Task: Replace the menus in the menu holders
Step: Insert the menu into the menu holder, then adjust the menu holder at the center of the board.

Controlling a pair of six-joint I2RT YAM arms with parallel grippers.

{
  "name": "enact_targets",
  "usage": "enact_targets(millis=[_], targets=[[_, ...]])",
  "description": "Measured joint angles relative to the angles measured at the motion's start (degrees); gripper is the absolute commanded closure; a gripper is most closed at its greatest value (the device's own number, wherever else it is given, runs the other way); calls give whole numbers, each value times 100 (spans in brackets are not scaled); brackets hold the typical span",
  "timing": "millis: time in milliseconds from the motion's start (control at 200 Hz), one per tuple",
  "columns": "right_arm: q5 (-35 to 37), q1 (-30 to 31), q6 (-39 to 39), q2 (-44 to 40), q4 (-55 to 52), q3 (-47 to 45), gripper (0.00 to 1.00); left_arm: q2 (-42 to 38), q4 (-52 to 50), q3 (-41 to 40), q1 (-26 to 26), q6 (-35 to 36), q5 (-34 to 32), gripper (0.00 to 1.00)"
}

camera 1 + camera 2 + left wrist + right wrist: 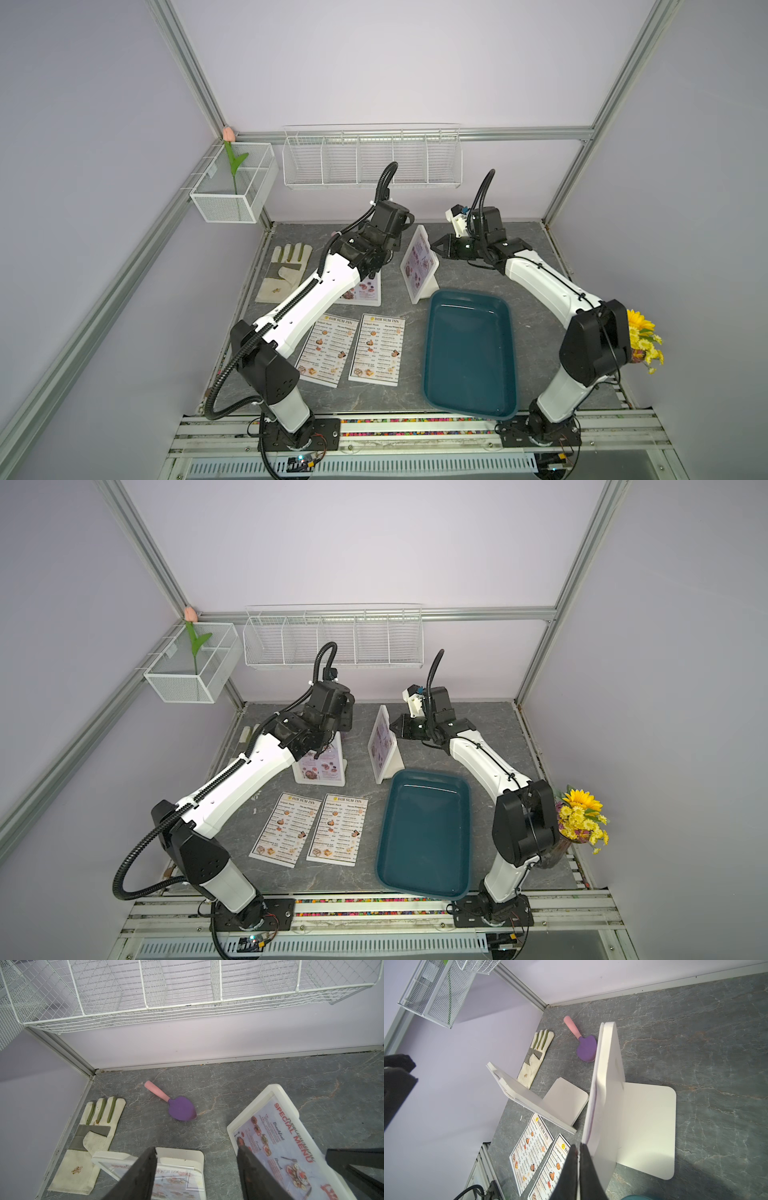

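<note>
The right gripper (pixel 579 1147) is pinched shut at the side edge of the upright white plastic menu holder (pixel 608 1064), seemingly to draw out its red-headed paper special menu (pixel 291 1142), while the left gripper (pixel 197 1148) hangs open above the other holder (pixel 179 1155).

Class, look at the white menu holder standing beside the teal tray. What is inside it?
A red-headed SPECIAL MENU sheet with food photos fills the holder. Anything behind that sheet is covered.

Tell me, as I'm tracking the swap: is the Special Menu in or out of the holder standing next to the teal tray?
In. The Special Menu sheet shows inside the white frame of the holder.
</note>
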Motion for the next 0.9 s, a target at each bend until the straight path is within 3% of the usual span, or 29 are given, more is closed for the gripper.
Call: enact_targets(millis=[250, 460, 690, 900], targets=[[192, -7, -339, -332, -160, -35, 39, -2, 0, 0, 0, 0, -24, 36], [452, 42, -791, -1023, -179, -710, 19, -2, -7, 0, 0, 15, -39, 33], [1141, 463, -1088, -1172, -249, -1510, 16, -2, -46, 0, 0, 17, -35, 29], [1967, 579, -1287, -868, -57, -1558, 16, -2, -48, 0, 0, 17, -17, 29]])
